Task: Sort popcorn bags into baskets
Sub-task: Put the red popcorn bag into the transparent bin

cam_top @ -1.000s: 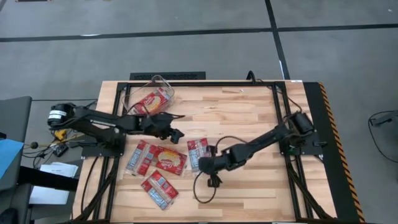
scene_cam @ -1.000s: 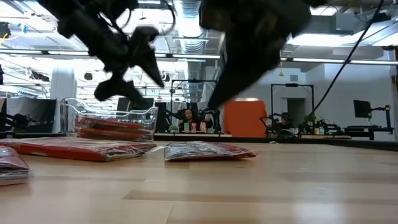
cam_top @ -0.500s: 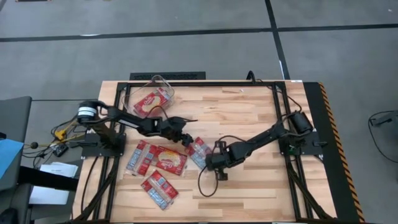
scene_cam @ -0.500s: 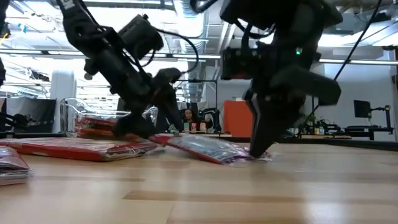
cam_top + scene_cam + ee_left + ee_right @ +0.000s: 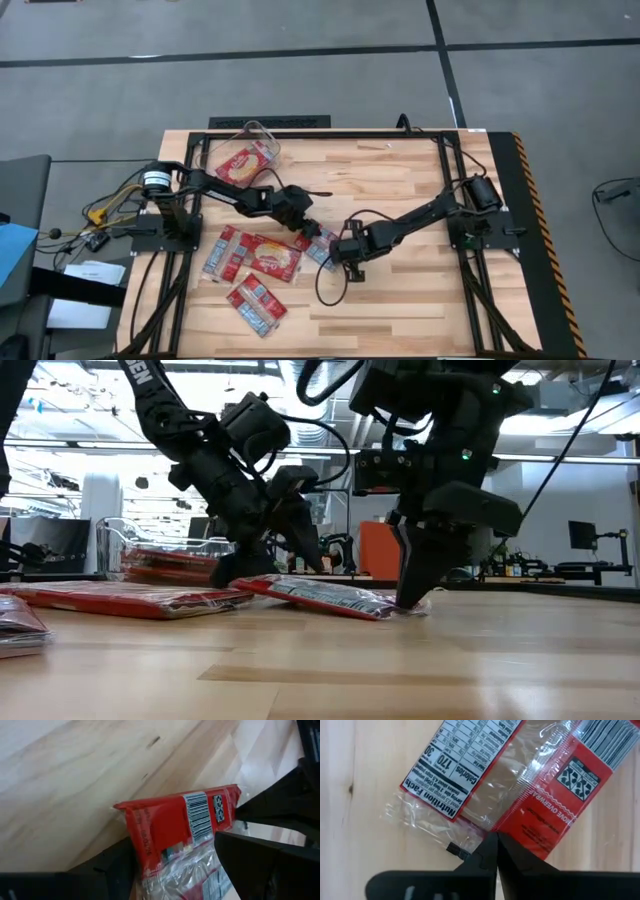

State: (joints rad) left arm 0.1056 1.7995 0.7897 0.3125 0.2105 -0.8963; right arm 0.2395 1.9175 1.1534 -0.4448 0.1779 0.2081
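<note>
Left gripper straddles the packet with jaws spread; right gripper, jaws together, pins its 4 o'clock corner; close fully before lifting toward the bin at 11 o'clock.
</note>
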